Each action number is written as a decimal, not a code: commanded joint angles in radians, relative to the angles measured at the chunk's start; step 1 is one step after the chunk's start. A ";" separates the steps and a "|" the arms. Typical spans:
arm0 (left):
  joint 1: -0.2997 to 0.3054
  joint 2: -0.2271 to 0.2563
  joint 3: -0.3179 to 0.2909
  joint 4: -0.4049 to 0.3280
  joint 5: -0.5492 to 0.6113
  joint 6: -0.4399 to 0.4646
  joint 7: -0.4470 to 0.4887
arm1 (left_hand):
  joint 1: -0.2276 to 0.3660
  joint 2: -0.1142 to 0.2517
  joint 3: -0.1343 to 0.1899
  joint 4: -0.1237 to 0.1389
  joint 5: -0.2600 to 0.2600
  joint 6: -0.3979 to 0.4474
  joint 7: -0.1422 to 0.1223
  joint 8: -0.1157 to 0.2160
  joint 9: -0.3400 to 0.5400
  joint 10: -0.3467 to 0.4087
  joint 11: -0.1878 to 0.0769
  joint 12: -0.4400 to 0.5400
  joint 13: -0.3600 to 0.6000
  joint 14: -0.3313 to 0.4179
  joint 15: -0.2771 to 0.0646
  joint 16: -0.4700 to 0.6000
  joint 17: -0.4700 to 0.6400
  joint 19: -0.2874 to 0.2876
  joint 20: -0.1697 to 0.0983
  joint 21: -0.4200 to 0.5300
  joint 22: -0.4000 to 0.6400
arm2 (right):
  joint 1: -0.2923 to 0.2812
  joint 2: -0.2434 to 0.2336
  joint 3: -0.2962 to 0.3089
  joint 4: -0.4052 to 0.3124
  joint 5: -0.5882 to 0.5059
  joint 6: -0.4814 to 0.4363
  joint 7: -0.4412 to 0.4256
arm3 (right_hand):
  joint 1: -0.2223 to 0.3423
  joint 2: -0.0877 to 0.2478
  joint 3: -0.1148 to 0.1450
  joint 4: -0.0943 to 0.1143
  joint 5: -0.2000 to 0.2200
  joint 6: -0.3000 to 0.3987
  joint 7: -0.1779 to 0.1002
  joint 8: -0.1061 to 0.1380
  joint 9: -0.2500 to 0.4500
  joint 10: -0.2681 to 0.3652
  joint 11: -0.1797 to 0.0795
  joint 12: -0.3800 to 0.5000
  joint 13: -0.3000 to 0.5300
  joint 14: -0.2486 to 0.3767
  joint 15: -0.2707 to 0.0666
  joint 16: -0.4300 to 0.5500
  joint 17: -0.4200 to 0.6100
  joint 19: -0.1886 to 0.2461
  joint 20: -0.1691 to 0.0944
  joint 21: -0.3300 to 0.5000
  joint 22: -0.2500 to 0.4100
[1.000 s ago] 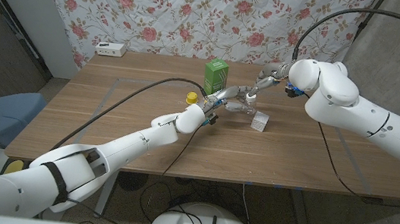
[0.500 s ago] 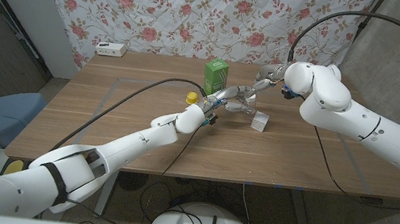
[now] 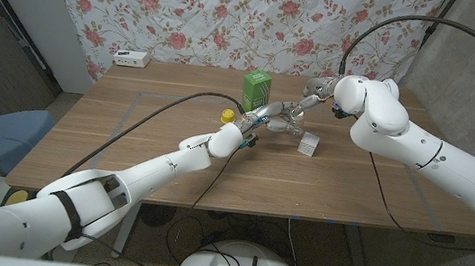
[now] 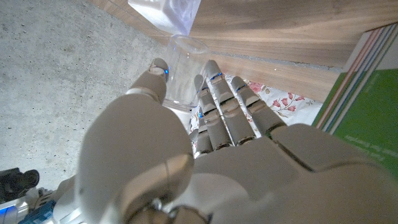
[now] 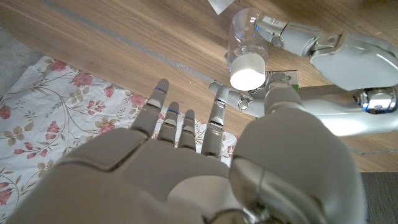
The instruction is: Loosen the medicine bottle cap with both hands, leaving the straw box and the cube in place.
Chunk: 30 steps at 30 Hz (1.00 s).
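The medicine bottle (image 3: 286, 124) is clear with a white cap (image 5: 247, 78) and is held above the table between the green straw box (image 3: 256, 88) and the white cube (image 3: 310, 144). My left hand (image 3: 264, 117) grips its body, thumb on one side and fingers (image 4: 214, 93) on the other, as the left wrist view shows against the clear bottle wall (image 4: 180, 68). My right hand (image 3: 316, 92) hovers above and behind the bottle, open with fingers (image 5: 180, 121) spread, clear of the cap. In the right wrist view my left hand (image 5: 323, 50) wraps the bottle (image 5: 245, 37).
A small yellow object (image 3: 229, 115) lies beside my left wrist. A white device (image 3: 131, 57) sits at the table's far left edge. The floral cloth hangs behind the table (image 3: 129, 129). The cube (image 4: 165, 12) stands close to the bottle, and the straw box (image 4: 367, 99) is close by my left hand.
My right arm has swung leftward at the forearm and wrist while its hand stays above the bottle. My left hand keeps its grip; bottle, box and cube have not moved.
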 commanded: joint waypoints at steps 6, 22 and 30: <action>-0.017 -0.009 0.005 0.031 -0.007 -0.020 -0.010 | 0.001 0.010 0.013 0.000 0.006 0.007 -0.001 0.000 0.003 0.064 -0.052 0.003 0.002 0.010 -0.076 0.007 0.003 -0.003 -0.017 0.001 0.002 | -0.024 0.040 0.008 0.033 -0.081 0.010 0.026 | 0.020 0.005 0.006 -0.014 0.005 0.026 -0.010 0.014 0.008 0.019 -0.005 0.009 0.005 0.015 -0.004 0.007 0.001 0.014 -0.001 0.005 0.003; -0.006 -0.004 0.004 0.014 -0.005 -0.013 -0.005 | -0.001 0.008 0.015 0.000 0.006 0.008 -0.002 0.000 0.003 0.065 -0.055 0.003 0.002 0.011 -0.075 0.007 0.003 -0.002 -0.018 0.001 0.002 | -0.063 0.052 0.034 0.033 -0.134 0.014 0.029 | 0.047 0.019 0.020 -0.029 0.006 0.060 -0.028 0.033 0.015 0.038 -0.015 0.010 0.005 0.034 -0.020 0.010 0.001 0.034 -0.014 0.008 0.004; -0.003 -0.004 0.003 0.010 -0.005 -0.012 -0.005 | -0.003 0.008 0.016 0.000 0.006 0.007 -0.002 0.000 0.003 0.066 -0.054 0.003 0.002 0.012 -0.075 0.007 0.003 -0.003 -0.018 0.001 0.002 | -0.078 0.058 0.045 0.034 -0.154 0.016 0.038 | 0.057 0.024 0.025 -0.033 0.006 0.071 -0.033 0.039 0.018 0.045 -0.016 0.010 0.005 0.038 -0.025 0.010 0.001 0.039 -0.019 0.008 0.004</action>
